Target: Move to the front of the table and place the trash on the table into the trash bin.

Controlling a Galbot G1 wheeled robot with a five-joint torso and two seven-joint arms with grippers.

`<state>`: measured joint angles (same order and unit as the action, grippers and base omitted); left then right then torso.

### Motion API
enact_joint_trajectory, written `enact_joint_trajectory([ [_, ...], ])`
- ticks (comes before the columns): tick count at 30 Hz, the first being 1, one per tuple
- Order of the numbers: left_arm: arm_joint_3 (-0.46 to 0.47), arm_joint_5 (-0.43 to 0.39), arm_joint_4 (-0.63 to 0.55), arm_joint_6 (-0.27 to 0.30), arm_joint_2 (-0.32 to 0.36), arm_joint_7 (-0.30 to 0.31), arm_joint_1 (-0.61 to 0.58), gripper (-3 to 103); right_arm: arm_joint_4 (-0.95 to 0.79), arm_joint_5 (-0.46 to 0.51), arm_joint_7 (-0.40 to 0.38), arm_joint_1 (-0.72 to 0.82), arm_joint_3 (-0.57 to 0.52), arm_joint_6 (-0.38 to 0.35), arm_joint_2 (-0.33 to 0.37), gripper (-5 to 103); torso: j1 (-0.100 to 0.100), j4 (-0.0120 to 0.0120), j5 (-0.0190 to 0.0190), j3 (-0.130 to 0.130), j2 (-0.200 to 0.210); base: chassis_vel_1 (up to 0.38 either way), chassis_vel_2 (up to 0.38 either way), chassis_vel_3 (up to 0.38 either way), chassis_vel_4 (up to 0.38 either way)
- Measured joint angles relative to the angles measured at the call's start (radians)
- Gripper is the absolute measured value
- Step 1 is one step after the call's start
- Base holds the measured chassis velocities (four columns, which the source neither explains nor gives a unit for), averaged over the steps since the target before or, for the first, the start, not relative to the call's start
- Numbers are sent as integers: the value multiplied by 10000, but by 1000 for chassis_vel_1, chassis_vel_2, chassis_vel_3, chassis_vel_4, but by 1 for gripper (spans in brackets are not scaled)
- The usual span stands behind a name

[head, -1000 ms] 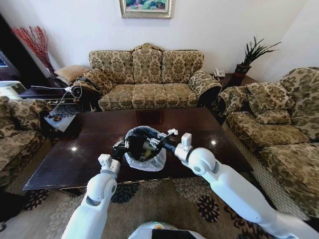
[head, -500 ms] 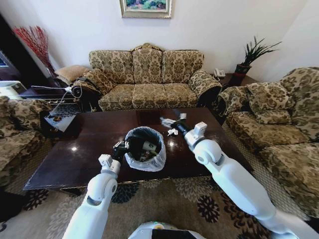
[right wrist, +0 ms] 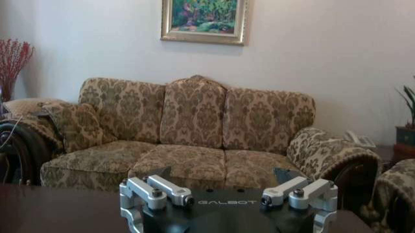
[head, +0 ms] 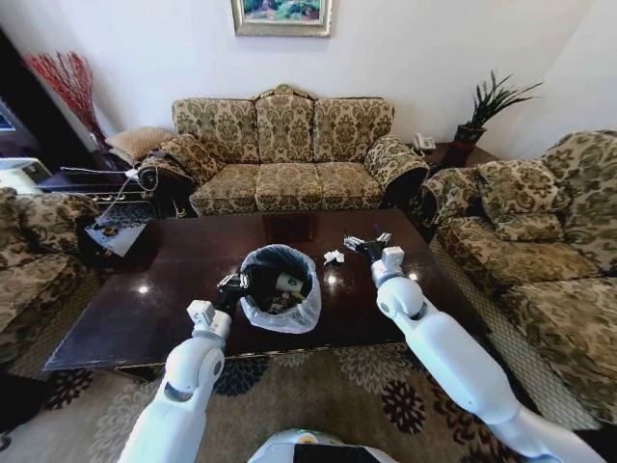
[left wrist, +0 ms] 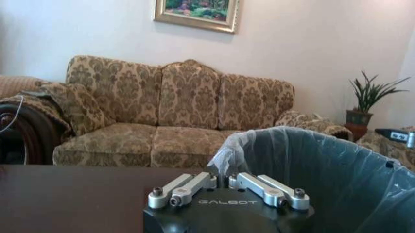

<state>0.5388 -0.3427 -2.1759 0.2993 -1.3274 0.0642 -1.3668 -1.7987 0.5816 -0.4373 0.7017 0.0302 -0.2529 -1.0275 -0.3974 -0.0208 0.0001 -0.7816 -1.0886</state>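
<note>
The right pincer (head: 364, 243), which hung over the bin (head: 281, 286) a second ago, has swung out right and far over the dark surface (head: 174, 280); its fingers are spread and hold nothing. A white scrap (head: 334, 257) lies just left of it, likely the next pick. The left pincer (head: 234, 285) stays closed on the bin's left rim, steadying it. Trash already sits in the bin, so one drop looks done.

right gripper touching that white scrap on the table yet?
Apart. In the head view the right gripper hovers open over the table, with dark tabletop visible between it and the white scrap beside the trash bin.
</note>
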Motion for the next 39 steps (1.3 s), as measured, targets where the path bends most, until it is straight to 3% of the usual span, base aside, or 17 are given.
enact_joint_trajectory([
  [12, 111, -40, 81, -105, -57, -50, 22, 3, 713, -17, 206, -140, 55, -37, -15, 100, -6, 0, -1, -2, 1, -223, 246, 227, -236],
  [19, 331, -197, 70, -139, -92, -16, 140, 3, 1615, -357, 894, 216, 24, -137, -179, 100, -19, 2, -1, -6, 6, -275, 272, 290, -262],
  [39, 455, -211, -33, -92, -55, 50, 218, 3, 1699, 6, 1188, 672, -95, -339, -199, 100, -15, 2, -1, -6, 4, -6, 10, -4, 15],
])
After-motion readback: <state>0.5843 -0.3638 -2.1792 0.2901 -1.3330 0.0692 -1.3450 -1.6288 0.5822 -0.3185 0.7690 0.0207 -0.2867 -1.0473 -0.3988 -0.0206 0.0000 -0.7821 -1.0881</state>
